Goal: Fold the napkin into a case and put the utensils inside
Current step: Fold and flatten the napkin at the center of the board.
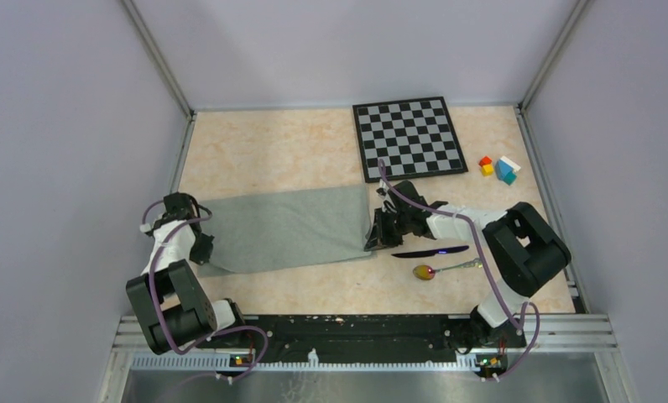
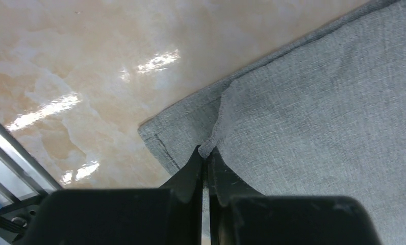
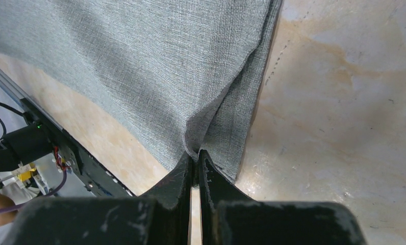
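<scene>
Napkin (image 1: 284,228) lies folded across the table (image 1: 263,155) — left gripper (image 2: 206,153) and right gripper (image 3: 196,155) each clamped tight on an end corner. Soft, light, floppy cloth — corners look the best hold.

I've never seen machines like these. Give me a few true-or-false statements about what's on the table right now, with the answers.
1. The left gripper and right gripper each pinch a corner of the napkin. True.
2. The knife is tucked inside the napkin. False: it lies bare on the table, right of the napkin.
3. The spoon lies beside the knife. True.
4. The napkin covers the chessboard. False: the chessboard lies uncovered, beyond it.
</scene>
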Controlling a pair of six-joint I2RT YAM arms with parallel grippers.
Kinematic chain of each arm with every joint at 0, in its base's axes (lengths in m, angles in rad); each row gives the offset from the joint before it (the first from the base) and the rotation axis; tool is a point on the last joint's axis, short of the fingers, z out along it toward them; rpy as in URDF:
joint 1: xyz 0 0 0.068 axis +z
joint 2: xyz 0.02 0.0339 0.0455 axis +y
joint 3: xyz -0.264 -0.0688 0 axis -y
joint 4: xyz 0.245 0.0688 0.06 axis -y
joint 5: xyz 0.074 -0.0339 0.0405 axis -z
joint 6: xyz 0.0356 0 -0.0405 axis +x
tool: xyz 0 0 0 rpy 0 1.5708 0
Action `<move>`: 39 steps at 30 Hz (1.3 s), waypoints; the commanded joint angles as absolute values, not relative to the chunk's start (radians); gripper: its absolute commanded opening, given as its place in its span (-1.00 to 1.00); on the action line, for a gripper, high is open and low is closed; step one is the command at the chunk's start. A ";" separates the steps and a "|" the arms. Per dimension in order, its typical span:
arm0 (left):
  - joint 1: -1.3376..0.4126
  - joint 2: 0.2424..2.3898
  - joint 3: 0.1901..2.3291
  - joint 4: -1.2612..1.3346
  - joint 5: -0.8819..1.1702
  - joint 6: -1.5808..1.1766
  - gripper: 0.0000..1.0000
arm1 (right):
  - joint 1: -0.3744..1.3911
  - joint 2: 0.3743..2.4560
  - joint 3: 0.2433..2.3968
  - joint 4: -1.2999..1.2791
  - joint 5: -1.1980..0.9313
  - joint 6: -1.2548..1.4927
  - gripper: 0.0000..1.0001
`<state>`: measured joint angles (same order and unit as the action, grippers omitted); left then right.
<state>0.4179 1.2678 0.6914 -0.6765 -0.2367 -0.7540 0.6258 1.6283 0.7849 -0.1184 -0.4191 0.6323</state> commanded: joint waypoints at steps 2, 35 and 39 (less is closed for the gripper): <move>0.424 1.235 0.727 -0.752 -0.352 -0.820 -0.75 | 0.636 1.646 0.789 -0.099 -0.411 0.626 -1.00; 0.404 1.152 0.771 -0.572 0.109 -0.512 0.84 | 0.640 1.588 0.863 -0.295 -0.299 0.533 -0.30; 0.405 1.152 0.777 -0.534 0.224 -0.465 0.89 | 0.669 1.473 0.930 -0.383 -0.179 0.436 0.13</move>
<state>0.4091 1.1801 0.7704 -0.6090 0.1081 -0.5236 0.6407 1.5948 0.8513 -0.2890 -0.3096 0.5526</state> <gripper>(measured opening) 0.931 0.514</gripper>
